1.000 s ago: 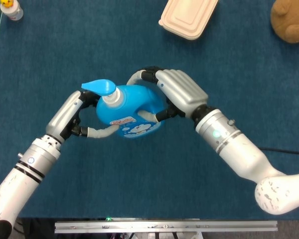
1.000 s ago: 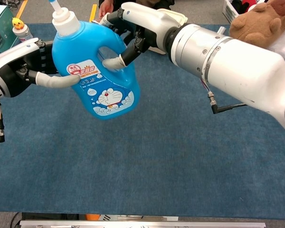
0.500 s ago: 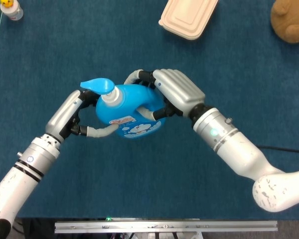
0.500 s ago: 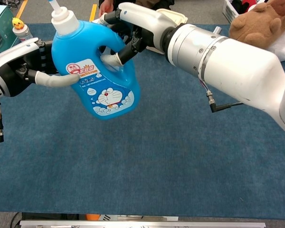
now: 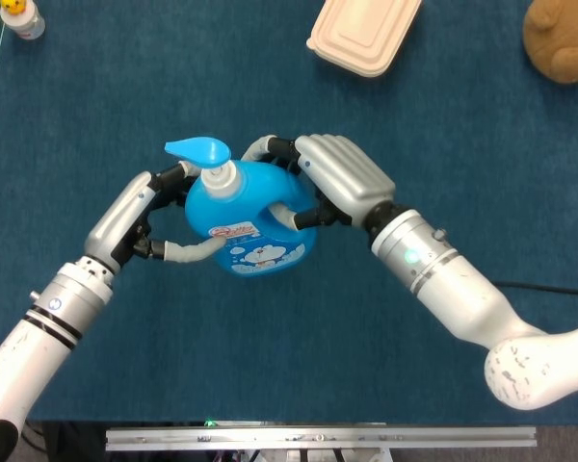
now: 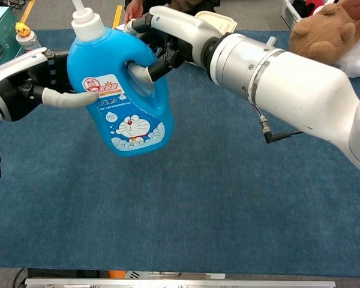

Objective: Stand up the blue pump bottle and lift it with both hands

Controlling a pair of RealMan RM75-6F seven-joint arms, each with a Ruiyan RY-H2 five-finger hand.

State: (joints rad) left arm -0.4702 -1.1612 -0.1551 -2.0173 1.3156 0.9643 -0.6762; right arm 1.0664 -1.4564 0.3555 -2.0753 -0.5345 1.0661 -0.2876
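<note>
You hold the blue pump bottle [image 6: 123,90] nearly upright above the surface [image 6: 228,204], left hand [image 6: 30,84] gripping its left side, right hand [image 6: 168,36] fingers through its handle for balance.

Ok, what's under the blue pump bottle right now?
Bare blue table mat: the blue pump bottle hangs clear of it, gripped by the left hand and right hand. Its underside is hidden.

Pump spout: in the chest view we lose the blue pump bottle [image 6: 126,96] nozzle above the top edge.
Right hand [image 5: 339,180]: its palm side is hidden from us behind the bottle.
Plush toy [image 5: 562,38]: cropped at the corner.
</note>
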